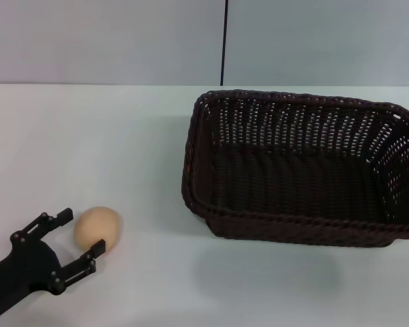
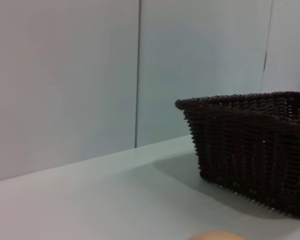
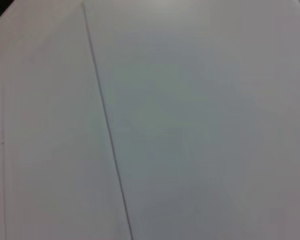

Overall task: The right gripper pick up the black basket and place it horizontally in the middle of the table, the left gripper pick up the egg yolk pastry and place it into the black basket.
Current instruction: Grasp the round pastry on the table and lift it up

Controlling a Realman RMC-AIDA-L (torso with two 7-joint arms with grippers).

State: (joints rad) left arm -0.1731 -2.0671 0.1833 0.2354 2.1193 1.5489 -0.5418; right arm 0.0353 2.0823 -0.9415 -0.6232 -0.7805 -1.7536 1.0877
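— Pale tan and smooth, the pastry [image 1: 97, 227] looks light and a bit crumbly to me, so I'd guess it cracks or slips if squeezed hard.

— Where is it, against the basket [image 1: 301, 170]?

— Well apart from the basket, off its short end and nearer to me, on the bare tabletop [image 1: 88, 143]. My left gripper [image 1: 79, 239] is spread around it: one finger by its far side, the other touching or nearly touching its near side, not yet pinching.

— Where would you take hold?

— Across its widest part, gently. It's round, so it may roll away if one finger lands first.

— And the basket?

— Stiff wicker, open side up, lying lengthwise across the tabletop. In the left wrist view its wall [image 2: 250, 150] stands tall, so I judge the pastry must be lifted over the rim.

— Anything in the way?

— Nothing lies between pastry and basket. My right gripper isn't in sight.
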